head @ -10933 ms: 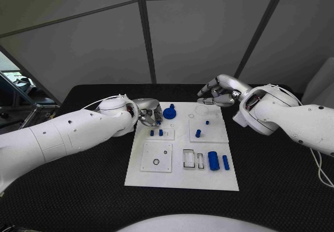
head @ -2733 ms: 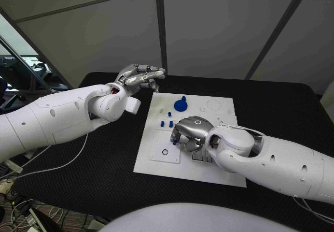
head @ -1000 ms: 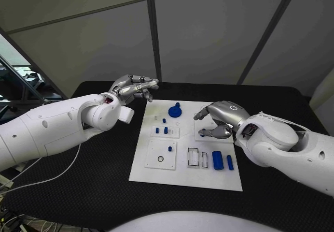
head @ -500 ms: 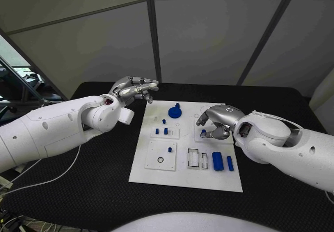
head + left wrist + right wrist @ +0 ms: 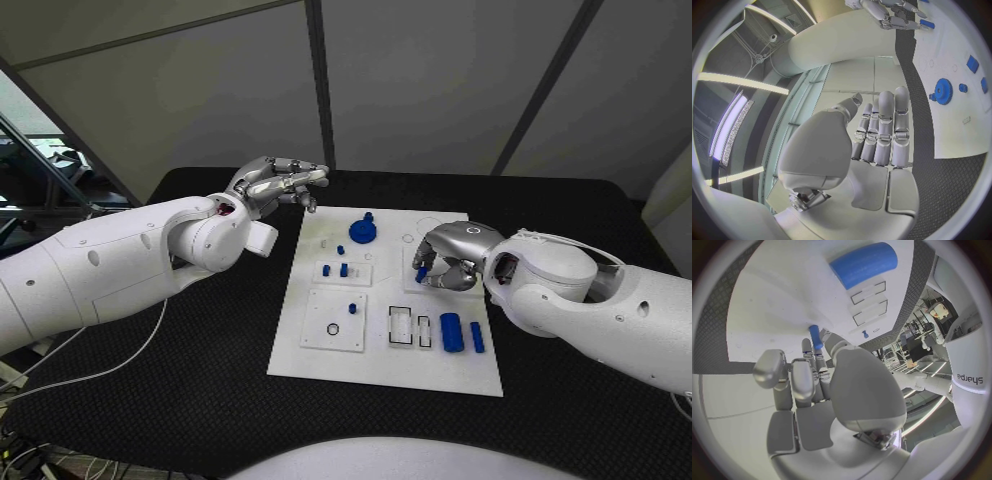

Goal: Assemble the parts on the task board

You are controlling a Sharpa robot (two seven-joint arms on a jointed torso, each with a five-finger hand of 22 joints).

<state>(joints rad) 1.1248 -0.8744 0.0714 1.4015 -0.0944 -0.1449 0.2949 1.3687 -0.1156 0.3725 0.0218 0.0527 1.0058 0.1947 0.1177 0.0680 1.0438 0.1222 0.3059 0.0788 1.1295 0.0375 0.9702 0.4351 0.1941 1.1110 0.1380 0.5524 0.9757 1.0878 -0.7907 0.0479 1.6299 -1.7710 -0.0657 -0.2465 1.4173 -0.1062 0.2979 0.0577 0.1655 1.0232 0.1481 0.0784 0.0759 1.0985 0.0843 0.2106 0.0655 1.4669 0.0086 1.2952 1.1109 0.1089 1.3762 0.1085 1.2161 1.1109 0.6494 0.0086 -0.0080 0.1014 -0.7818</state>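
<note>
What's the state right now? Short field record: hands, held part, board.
left hand: raised beyond the board's far left corner, fingers extended, holding nothing
right hand: over the board's right middle, pinching a small blue peg
task board: white plate, centre of the black table
blue gear: at the board's far end
large blue cylinder: lying at the near right
</note>
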